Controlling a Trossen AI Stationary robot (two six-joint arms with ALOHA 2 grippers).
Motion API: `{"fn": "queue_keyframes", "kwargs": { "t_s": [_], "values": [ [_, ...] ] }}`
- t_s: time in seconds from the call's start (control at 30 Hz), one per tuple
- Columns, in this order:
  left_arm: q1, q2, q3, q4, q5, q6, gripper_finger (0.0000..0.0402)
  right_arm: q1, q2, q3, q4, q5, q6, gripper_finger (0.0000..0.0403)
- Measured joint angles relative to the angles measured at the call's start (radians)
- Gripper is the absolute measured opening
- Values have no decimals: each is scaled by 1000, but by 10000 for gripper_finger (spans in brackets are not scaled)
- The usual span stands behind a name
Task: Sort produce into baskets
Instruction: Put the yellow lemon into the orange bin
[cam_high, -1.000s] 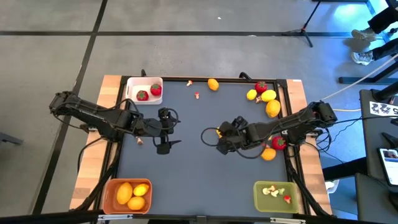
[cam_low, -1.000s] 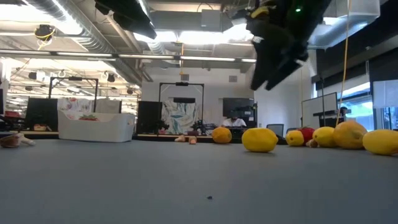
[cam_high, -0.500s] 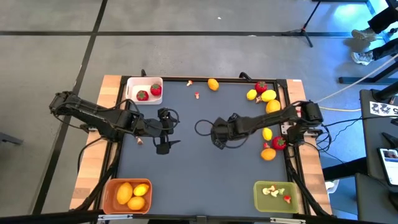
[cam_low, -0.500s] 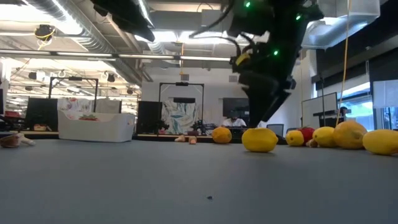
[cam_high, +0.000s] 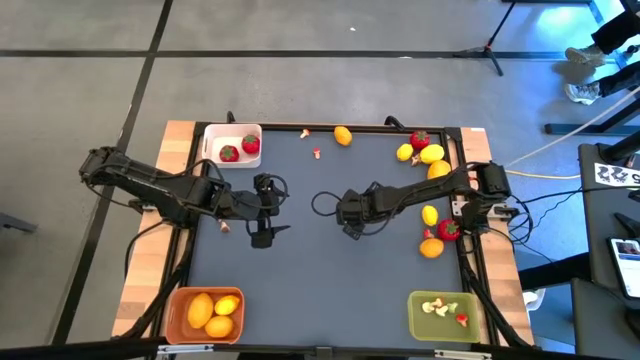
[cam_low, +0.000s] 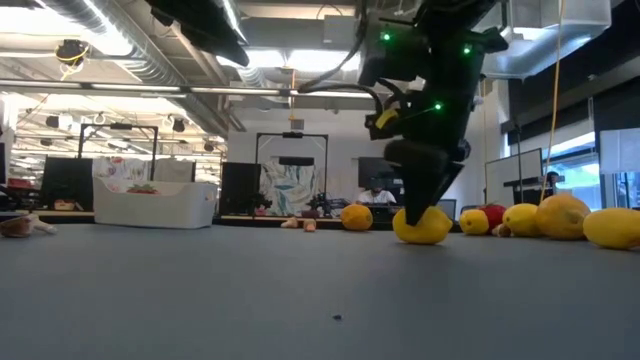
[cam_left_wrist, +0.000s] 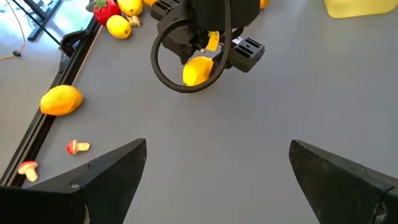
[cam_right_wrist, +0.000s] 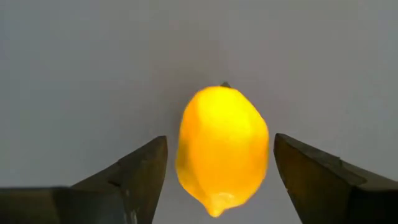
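Straddling a yellow lemon (cam_right_wrist: 222, 146) on the table (cam_high: 300, 270), the right gripper (cam_right_wrist: 221, 163) stands unclenched, fingers either side, untouching. Left gripper (cam_left_wrist: 217, 163) idles released.

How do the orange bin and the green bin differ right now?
The orange bin sits at the left arm's side and holds large yellow-orange fruits; the green bin sits at the right arm's side and holds small pale and red bits. The fruits fill the orange bin more. Both are rectangular, on the same table edge.
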Motion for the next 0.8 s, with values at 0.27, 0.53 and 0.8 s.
{"fn": "queue_keyframes", "kwargs": {
  "t_s": [0.27, 0.53, 0.8],
  "values": [
    [0, 0, 0, 1, 0, -5, 392, 0, 2, 0, -22, -23, -1, 228],
    [0, 0, 0, 2, 0, -5, 392, 2, -3, -24, -13, -17, -16, 155],
    [2, 0, 0, 9, 0, -1, 392, 69, -48, 3, -21, 68, -59, 158]
  ]
}}
